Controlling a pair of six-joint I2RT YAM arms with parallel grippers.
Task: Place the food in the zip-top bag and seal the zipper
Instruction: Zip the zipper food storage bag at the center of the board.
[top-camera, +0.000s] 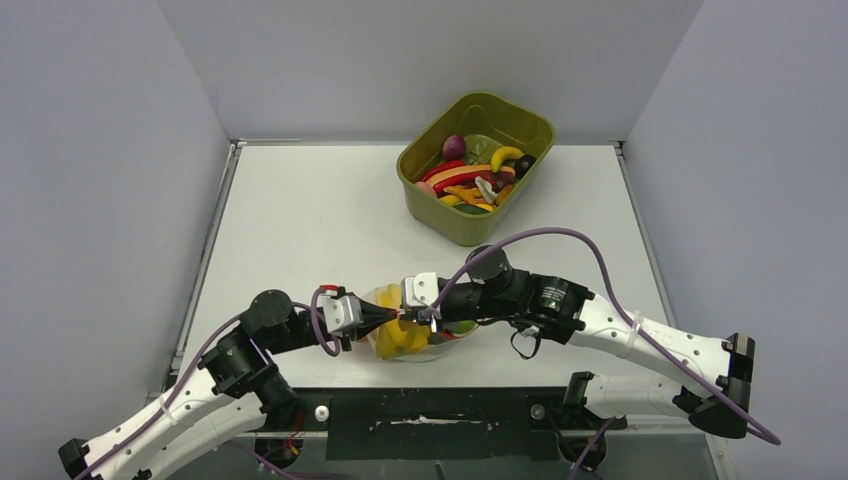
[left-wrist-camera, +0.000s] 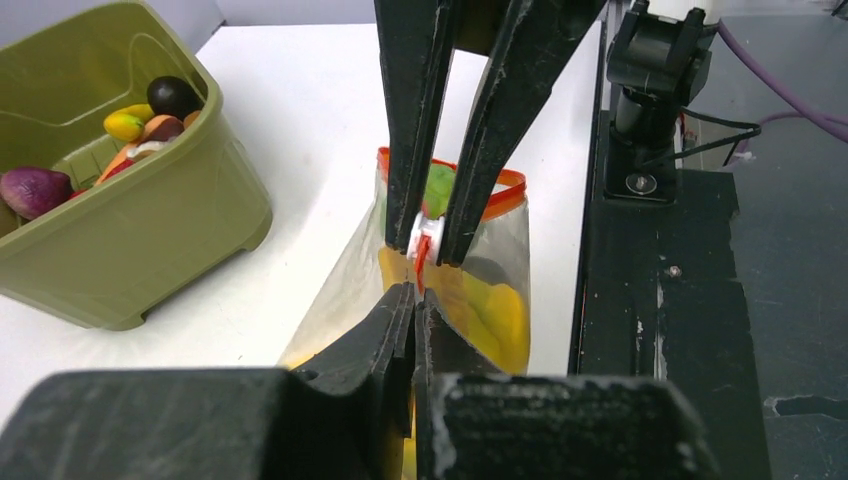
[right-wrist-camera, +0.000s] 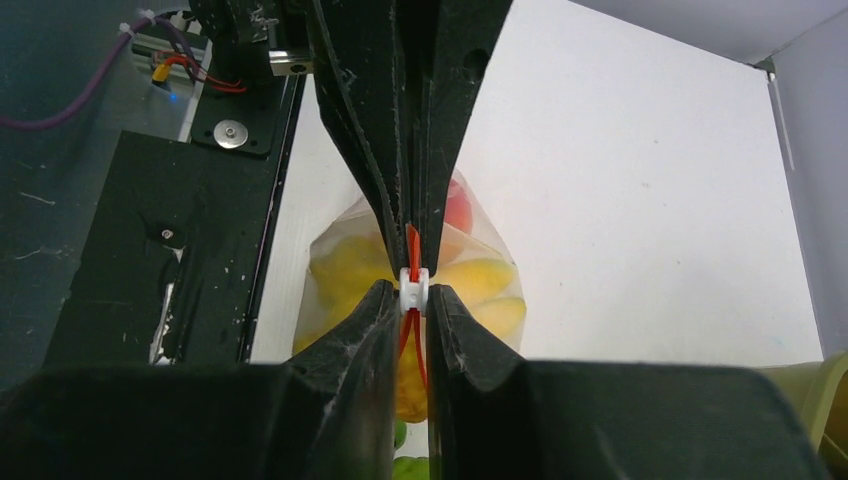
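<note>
The zip-top bag (top-camera: 440, 342) lies at the near table edge between my two grippers. It holds food: yellow pieces (left-wrist-camera: 500, 310) and a green lime (left-wrist-camera: 438, 185). A red piece (right-wrist-camera: 458, 210) shows through the bag (right-wrist-camera: 480, 240) in the right wrist view. My left gripper (top-camera: 395, 317) (left-wrist-camera: 413, 295) is shut on the orange-red zipper (left-wrist-camera: 505, 180) at the bag's mouth edge. My right gripper (top-camera: 412, 318) (right-wrist-camera: 413, 290) faces it tip to tip and is shut on the zipper's white slider (right-wrist-camera: 413, 285). Beyond the slider the strip (left-wrist-camera: 480, 175) gapes in a loop.
The olive-green tub (top-camera: 440, 215) with several more toy foods (top-camera: 470, 180) stands at the back, right of centre, and also shows in the left wrist view (left-wrist-camera: 150, 230). The black base plate (left-wrist-camera: 660, 330) runs along the near edge, just beside the bag.
</note>
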